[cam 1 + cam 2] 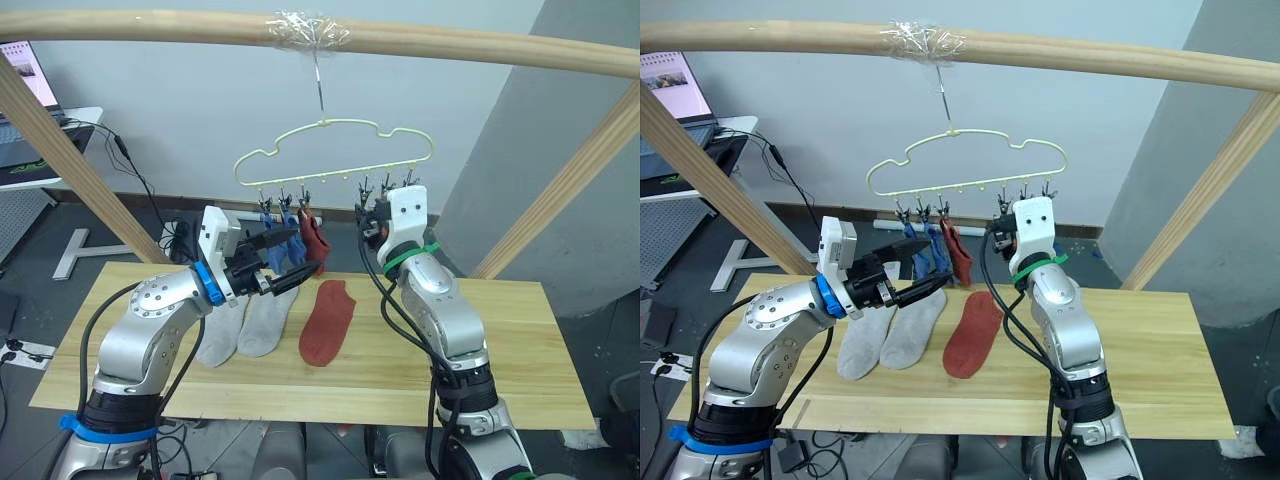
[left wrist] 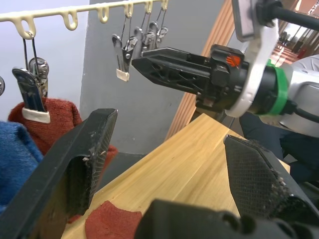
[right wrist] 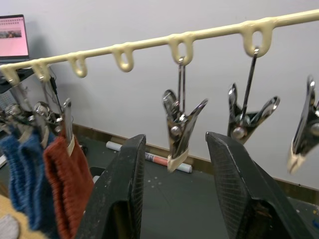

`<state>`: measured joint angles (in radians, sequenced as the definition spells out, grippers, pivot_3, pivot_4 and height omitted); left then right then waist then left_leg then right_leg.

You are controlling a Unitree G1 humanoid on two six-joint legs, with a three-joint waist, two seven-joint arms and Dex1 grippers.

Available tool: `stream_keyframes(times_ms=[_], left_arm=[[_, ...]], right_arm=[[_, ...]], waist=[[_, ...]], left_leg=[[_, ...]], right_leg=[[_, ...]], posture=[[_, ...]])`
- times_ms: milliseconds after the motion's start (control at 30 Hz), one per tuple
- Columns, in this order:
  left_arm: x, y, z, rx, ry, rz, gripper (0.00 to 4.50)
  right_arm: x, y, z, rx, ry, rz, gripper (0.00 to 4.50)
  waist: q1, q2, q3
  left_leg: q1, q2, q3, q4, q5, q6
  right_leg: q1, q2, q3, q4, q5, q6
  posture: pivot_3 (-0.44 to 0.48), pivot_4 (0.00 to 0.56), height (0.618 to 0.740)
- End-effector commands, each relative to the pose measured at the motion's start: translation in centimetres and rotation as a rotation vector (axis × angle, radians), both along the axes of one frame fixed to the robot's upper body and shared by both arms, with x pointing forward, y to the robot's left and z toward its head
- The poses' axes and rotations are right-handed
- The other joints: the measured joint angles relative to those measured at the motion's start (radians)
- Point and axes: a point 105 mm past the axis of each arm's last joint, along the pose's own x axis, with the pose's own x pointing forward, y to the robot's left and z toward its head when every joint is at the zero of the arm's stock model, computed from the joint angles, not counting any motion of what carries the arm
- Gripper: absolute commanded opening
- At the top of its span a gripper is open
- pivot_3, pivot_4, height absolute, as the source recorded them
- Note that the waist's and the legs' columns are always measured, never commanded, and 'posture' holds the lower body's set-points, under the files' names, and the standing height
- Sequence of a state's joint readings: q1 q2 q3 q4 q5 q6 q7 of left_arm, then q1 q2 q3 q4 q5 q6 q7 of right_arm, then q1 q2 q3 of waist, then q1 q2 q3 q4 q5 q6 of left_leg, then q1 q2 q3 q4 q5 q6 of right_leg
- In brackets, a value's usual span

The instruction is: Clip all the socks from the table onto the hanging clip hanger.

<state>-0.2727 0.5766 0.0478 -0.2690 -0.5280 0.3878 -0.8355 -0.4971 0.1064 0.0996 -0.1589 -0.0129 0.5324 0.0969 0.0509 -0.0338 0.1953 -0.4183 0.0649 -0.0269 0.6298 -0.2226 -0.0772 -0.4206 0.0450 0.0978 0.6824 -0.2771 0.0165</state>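
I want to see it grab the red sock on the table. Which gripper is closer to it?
Left. The left gripper hovers open by the hung socks. The right gripper is about as high, open, up at the hanger's empty clips.

Lab or test room: laptop (image 1: 25,80) on side desk (image 1: 60,125), floor cables (image 1: 140,180), bare walls.

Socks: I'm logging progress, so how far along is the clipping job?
Half done: two blue socks and one red sock hang from the hanger. In hand: nothing; both hands are open, the right hand at an empty clip, the left hand by the hung socks. Left on the table: two grey socks and one red sock.
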Motion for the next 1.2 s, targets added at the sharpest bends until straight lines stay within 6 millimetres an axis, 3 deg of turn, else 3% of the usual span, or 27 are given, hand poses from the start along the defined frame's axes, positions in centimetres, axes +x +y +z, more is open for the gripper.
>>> stream_keyframes(times_ms=[33, 400, 600, 767, 933, 1200], left_arm=[[-0.3, -0.1, 1.2, -0.004, -0.056, -0.004, 3.95], [-0.1, 0.1, 1.9, -0.007, -0.092, -0.008, 3.95], [0.0, -0.1, 2.1, -0.016, -0.1, -0.004, 3.95], [-0.7, -0.8, 2.9, -0.041, -0.139, -0.042, 3.95], [-0.1, -0.7, 4.0, -0.064, -0.172, -0.027, 3.95], [-0.1, -0.9, 4.0, -0.071, -0.179, -0.022, 3.95]], right_arm=[[0.4, 0.8, 1.6, 0.063, -0.035, 0.023, 1.99], [2.0, 2.1, 2.7, 0.08, -0.054, 0.04, 1.99], [2.1, 2.5, 3.0, 0.074, -0.071, 0.056, 1.99], [2.1, 2.7, 3.2, 0.067, -0.084, 0.063, 1.99], [2.2, 2.7, 3.3, 0.059, -0.091, 0.064, 1.99], [2.4, 2.6, 3.2, 0.056, -0.095, 0.059, 1.99]], waist=[[-0.001, 0.0, 0.0], [0.001, 0.0, 0.0], [0.002, 0.0, 0.0], [0.002, 0.0, 0.0], [0.004, 0.0, 0.0], [0.004, 0.0, 0.0]], left_leg=[[0.0, 0.0, 0.0, 0.0, 0.0, 0.0], [0.0, 0.0, 0.0, 0.0, 0.0, 0.0], [0.0, 0.0, 0.0, 0.0, 0.0, 0.0], [0.0, 0.0, 0.0, 0.0, 0.0, 0.0], [0.0, 0.0, 0.0, 0.0, 0.0, 0.0], [0.0, 0.0, 0.0, 0.0, 0.0, 0.0]], right_leg=[[0.0, 0.0, 0.0, 0.0, 0.0, 0.0], [0.0, 0.0, 0.0, 0.0, 0.002, -0.003], [0.0, 0.0, 0.0, 0.0, 0.002, -0.003], [0.0, 0.001, 0.0, 0.0, 0.002, -0.004], [0.0, 0.001, 0.0, 0.0, 0.002, -0.004], [0.0, 0.001, 0.0, 0.0, 0.002, -0.004]], posture=[[0.23, 0.174, 0.74], [0.24, 0.176, 0.74], [0.24, 0.176, 0.74], [0.24, 0.176, 0.74], [0.247, 0.176, 0.74], [0.242, 0.175, 0.74]])
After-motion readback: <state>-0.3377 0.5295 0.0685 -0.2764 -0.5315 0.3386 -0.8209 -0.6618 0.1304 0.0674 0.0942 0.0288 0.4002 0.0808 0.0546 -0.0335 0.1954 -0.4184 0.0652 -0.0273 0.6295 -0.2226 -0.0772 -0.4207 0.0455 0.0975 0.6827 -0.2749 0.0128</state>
